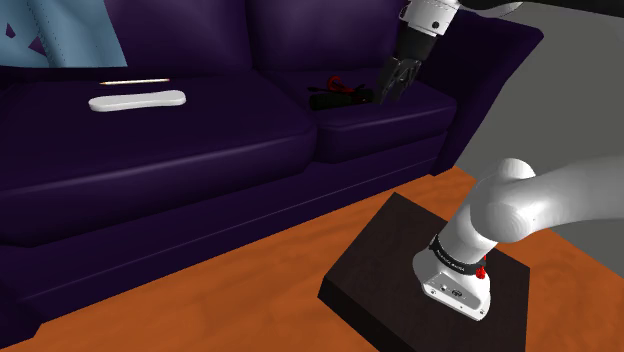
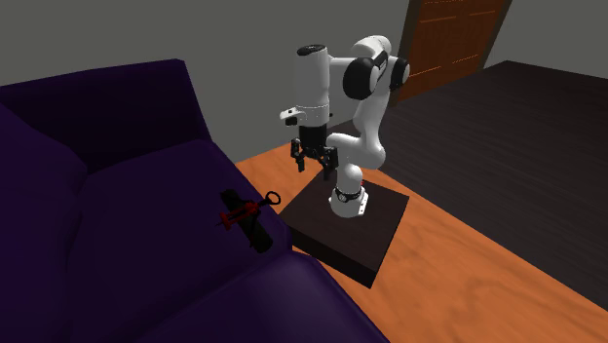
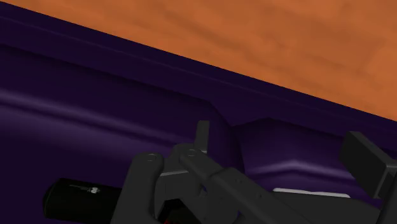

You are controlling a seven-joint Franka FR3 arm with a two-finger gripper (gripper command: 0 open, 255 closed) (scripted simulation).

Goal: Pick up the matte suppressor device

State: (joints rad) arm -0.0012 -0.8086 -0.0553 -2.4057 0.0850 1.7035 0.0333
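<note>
The suppressor (image 1: 333, 100) is a matte black cylinder lying on the right seat cushion of a dark purple sofa (image 1: 200, 150). A red-handled tool (image 1: 338, 84) lies across the top of it. My gripper (image 1: 395, 80) hangs open well above the sofa's front edge, a little to the shoulder view's right of the suppressor, touching nothing. In the second exterior view the gripper (image 2: 314, 164) stands above the sofa's front edge, with the suppressor (image 2: 255, 237) and the red tool (image 2: 244, 209) lower to its left. In the wrist view the suppressor (image 3: 79, 198) lies off to one side of the fingers (image 3: 191, 181).
A white elongated object (image 1: 137, 101) and a thin pale stick (image 1: 133, 81) lie on the left cushion. A light blue cloth (image 1: 60, 30) leans on the backrest. My dark stand (image 1: 400, 250) sits on the orange wood floor. A brown door (image 2: 458, 39) is behind.
</note>
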